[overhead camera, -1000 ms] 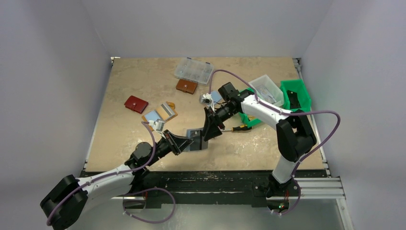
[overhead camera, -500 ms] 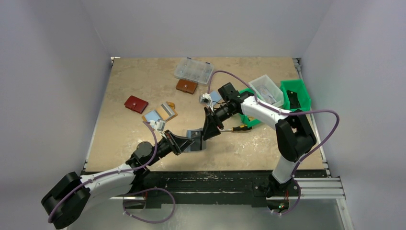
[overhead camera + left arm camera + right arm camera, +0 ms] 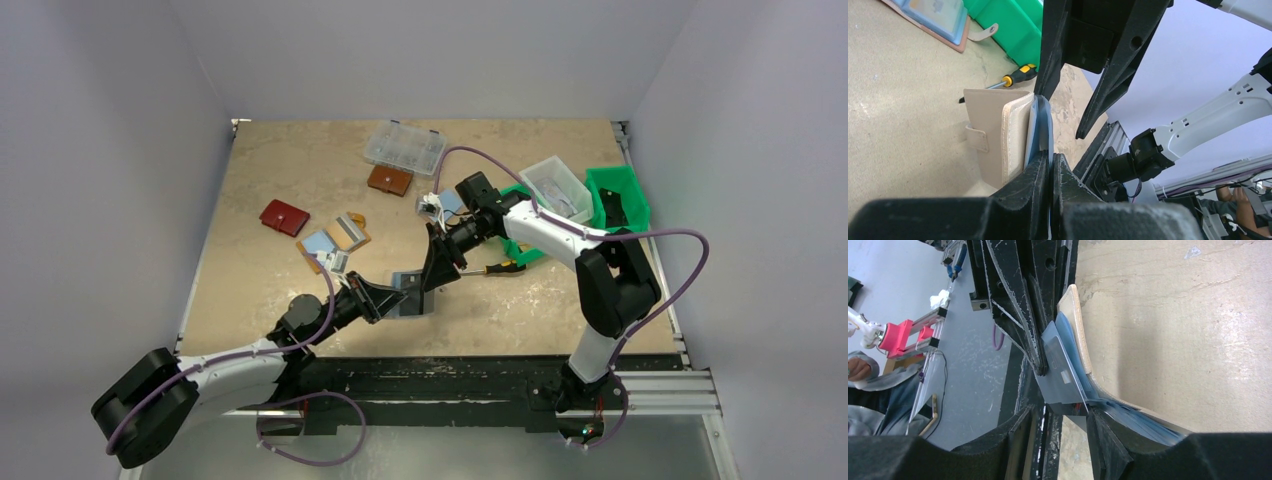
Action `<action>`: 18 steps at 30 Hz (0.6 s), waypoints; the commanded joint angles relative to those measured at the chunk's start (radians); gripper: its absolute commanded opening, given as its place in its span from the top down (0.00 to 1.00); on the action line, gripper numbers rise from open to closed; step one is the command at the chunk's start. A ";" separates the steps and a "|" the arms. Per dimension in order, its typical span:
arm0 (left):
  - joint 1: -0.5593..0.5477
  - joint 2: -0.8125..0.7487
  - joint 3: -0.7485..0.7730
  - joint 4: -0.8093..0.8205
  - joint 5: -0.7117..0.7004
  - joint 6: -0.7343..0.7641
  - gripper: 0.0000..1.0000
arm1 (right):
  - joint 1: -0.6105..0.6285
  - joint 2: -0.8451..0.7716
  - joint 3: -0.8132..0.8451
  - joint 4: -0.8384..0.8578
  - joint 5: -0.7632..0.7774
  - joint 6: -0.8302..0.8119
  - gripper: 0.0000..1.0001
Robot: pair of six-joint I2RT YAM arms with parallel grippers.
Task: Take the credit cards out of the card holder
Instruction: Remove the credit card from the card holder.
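Observation:
The tan card holder is held in the air above the table's front middle. In the left wrist view it shows its tan cover with the snap tab. My left gripper is shut on the holder's pale blue inner leaf. My right gripper is open, reaching in from the side. Its jaws straddle a silvery-grey card that sticks out of the blue ribbed pockets. The card lies close to one finger. In the top view the right gripper meets the left gripper at the holder.
A red wallet, a dark brown wallet and an open wallet with a blue card lie behind. A clear box, a white bin, green bins and a screwdriver are to the right.
The left arm's rear links have swung a little to the right. Both grippers stay at the card holder, almost unmoved.

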 commanded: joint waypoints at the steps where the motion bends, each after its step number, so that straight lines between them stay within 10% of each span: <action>1: 0.001 -0.005 0.025 0.138 0.018 -0.006 1.00 | 0.004 -0.020 -0.006 0.027 -0.039 0.014 0.53; 18: 0.001 -0.044 0.016 0.080 -0.040 -0.012 0.99 | 0.004 -0.009 -0.013 0.063 -0.062 0.058 1.00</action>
